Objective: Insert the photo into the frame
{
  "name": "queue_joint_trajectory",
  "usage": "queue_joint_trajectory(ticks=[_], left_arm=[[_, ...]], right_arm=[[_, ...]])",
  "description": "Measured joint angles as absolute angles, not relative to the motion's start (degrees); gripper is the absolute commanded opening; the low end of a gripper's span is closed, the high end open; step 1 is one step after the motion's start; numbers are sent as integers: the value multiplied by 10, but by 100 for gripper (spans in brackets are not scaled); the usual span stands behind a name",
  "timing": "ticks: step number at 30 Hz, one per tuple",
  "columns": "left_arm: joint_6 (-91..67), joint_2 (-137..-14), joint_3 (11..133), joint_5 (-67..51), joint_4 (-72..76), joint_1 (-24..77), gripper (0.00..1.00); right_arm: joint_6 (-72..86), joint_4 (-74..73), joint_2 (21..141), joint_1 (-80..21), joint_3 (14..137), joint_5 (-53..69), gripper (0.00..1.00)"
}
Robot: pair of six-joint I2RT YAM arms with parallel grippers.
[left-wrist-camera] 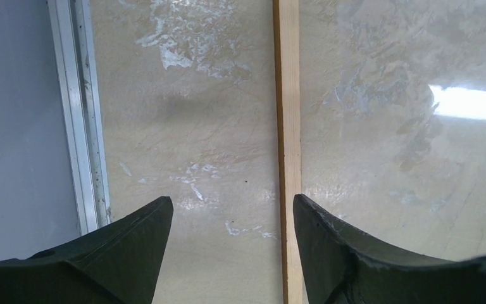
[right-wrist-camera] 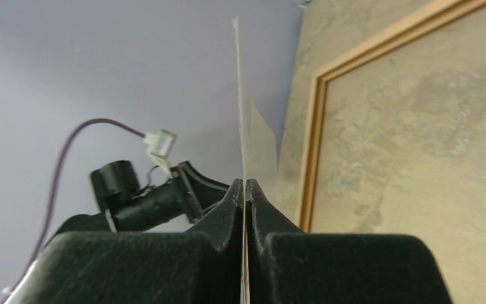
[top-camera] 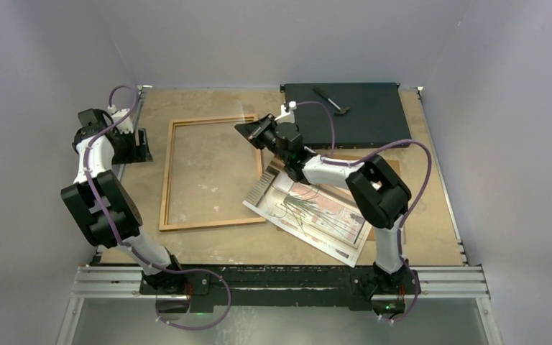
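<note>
The frame lay flat on the table, only tabletop showing through its pane. The photo sat outside it, just to its right; a thin clear sheet was pinched in the closed right gripper. The left gripper hung with jaws apart over the frame's left rail.

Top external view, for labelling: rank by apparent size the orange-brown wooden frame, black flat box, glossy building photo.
1. orange-brown wooden frame
2. black flat box, glossy photo: unsure, right arm covers the photo
</note>
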State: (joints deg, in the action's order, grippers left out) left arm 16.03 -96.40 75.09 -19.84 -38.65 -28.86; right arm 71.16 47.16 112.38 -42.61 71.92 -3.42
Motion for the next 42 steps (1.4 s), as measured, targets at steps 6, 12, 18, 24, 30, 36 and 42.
queue_joint_trajectory(ticks=[6, 12, 18, 24, 30, 36, 42], left_arm=[[167, -965, 733, -209, -380, -289, 59], [172, -981, 716, -217, -378, -289, 51], [172, -999, 710, -230, -376, -289, 46], [173, -1004, 695, -243, -368, -289, 39], [182, -1031, 677, -243, -361, -289, 30], [190, -1044, 671, -243, -359, -289, 25], [192, -1047, 671, -248, -356, -289, 23]], right_arm=[[720, 472, 1171, -415, 719, -30, 0], [729, 485, 1200, -397, 729, -22, 0], [740, 499, 1237, -386, 754, -18, 0], [752, 505, 1273, -381, 778, -18, 0], [762, 515, 1303, -379, 803, -18, 0], [770, 532, 1329, -378, 826, -20, 0], [771, 541, 1336, -377, 830, -22, 0]])
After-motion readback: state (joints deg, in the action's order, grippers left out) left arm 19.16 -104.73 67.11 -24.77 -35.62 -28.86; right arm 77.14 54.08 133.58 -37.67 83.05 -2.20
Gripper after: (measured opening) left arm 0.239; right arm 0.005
